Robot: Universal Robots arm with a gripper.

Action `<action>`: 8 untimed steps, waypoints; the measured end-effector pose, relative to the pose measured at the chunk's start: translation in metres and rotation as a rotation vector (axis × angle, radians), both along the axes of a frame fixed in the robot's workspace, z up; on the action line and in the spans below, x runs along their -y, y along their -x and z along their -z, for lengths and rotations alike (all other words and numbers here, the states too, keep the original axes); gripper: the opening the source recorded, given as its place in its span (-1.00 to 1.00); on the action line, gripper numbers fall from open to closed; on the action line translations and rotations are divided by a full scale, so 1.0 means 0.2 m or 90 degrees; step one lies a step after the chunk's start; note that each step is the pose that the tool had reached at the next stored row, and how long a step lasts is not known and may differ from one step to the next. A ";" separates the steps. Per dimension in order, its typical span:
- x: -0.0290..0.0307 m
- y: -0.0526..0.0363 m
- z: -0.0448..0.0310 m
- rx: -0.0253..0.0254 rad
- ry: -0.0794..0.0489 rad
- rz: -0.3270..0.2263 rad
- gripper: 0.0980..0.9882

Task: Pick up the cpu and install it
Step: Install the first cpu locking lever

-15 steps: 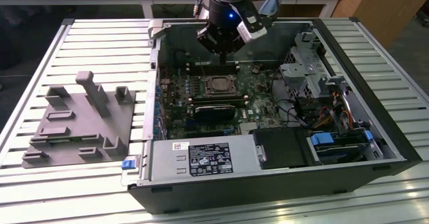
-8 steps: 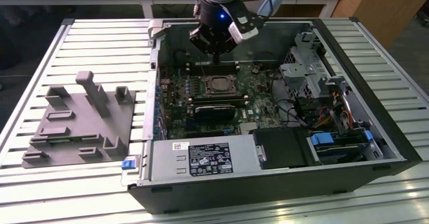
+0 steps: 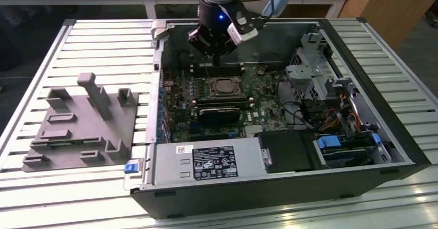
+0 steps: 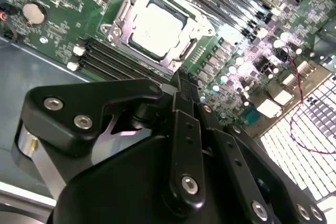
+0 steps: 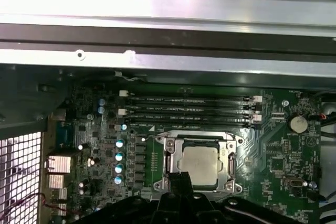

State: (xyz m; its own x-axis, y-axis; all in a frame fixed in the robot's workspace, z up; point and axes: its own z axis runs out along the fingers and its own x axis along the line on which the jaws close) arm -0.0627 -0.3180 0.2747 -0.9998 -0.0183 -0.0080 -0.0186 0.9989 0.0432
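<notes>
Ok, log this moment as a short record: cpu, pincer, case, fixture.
cpu: silvery chip lying in the motherboard socket, seen in both wrist views
pincer: above the board beside the socket, holding nothing
computer case: open, lying on a slatted table
fixture plate: grey, at the exterior view's left of the case

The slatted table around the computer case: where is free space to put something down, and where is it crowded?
The slatted table is bare beyond the grey fixture plate and along the near edge below it. Inside the computer case it is crowded: the gripper hangs over the cpu in its socket, with cables at the exterior view's right.
</notes>
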 end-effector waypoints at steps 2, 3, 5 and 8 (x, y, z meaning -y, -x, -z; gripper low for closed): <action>0.000 0.020 0.002 0.0001 0.000 0.000 -0.98; 0.000 0.029 0.004 0.0001 0.000 0.000 -0.98; 0.000 0.046 0.010 0.0001 0.000 0.000 -0.98; 0.000 0.074 0.020 0.0000 0.000 0.000 -0.98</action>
State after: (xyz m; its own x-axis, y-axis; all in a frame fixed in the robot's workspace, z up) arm -0.0774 -0.3179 0.2706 -0.9998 -0.0181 -0.0080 -0.0185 0.9989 0.0431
